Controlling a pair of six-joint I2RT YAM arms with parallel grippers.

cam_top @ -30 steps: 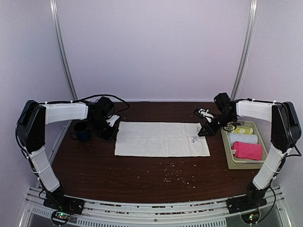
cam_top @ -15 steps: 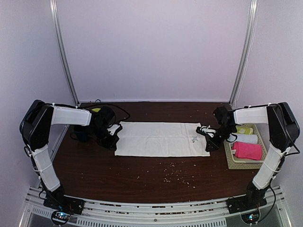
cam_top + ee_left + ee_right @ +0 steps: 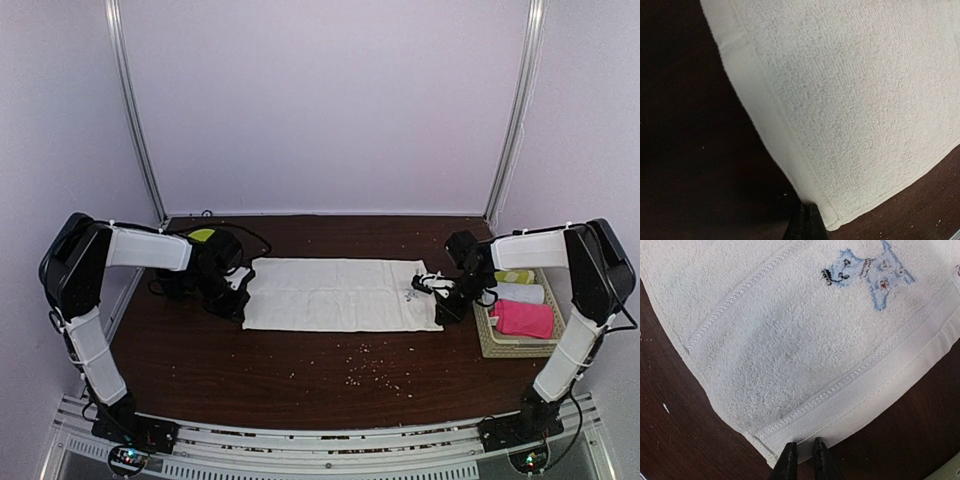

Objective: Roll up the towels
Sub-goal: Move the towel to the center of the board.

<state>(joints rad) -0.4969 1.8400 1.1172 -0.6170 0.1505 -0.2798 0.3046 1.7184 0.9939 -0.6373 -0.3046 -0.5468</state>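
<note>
Cream towel (image 3: 340,294) lies spread flat mid-desk (image 3: 250,370), long side running L to R. Its one mark is a pic, not text: a pale-blue stitched animal (image 3: 870,275) w/ dark muzzle, near the R end, inside two rows of stitching and a plain hem band. In top view it's just a small blue speck.

Pink towel (image 3: 523,318) sits folded in the basket (image 3: 487,340) at the desk's R side, nearest the front. Behind it are a white roll (image 3: 518,293) and a yellow-green roll (image 3: 516,276).

R hand (image 3: 805,460) is low at the towel's near R corner, between towel and basket. Its fingertips (image 3: 788,460) are almost together w/ a thin gap, right at the hem. Can't tell if cloth is pinched.

L hand (image 3: 238,303) is low at the near L corner. Its wrist cam shows only one dark tip at the hem, so it's closed.

Dark mug (image 3: 170,284) stands behind the L arm, partly hidden. Pale crumbs (image 3: 365,365) are scattered on the desk in front of the towel.
</note>
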